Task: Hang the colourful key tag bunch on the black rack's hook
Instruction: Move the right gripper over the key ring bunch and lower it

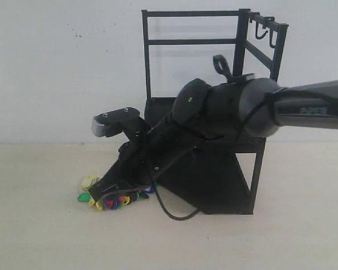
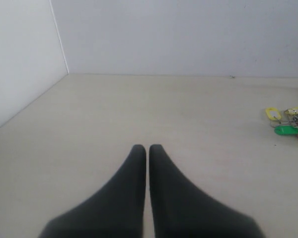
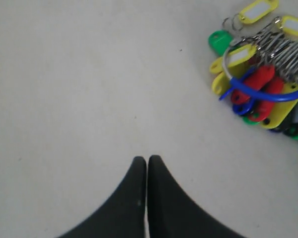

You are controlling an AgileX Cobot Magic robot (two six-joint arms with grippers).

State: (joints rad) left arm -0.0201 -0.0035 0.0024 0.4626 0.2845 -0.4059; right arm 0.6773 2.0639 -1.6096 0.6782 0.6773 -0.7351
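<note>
The colourful key tag bunch (image 1: pixel 114 201) lies on the pale table in front of the black rack (image 1: pixel 236 185), left of its base. My right arm reaches across from the right. Its gripper (image 1: pixel 98 190) is well above the table in front of the bunch, partly covering it. In the right wrist view the right gripper (image 3: pixel 147 158) is shut and empty, hovering over bare table with the bunch (image 3: pixel 260 94) off to one side, apart from the tips. The left gripper (image 2: pixel 147 148) is shut and empty, with the bunch (image 2: pixel 290 121) far from it. J-shaped hooks (image 1: pixel 262 34) hang at the rack's top right.
The right arm's bulk hides the rack's lower tray and middle. A black cable (image 1: pixel 169 212) hangs in a loop from the right arm in front of the rack's base. A white wall stands behind, and a side wall (image 2: pixel 20 64) shows in the left wrist view.
</note>
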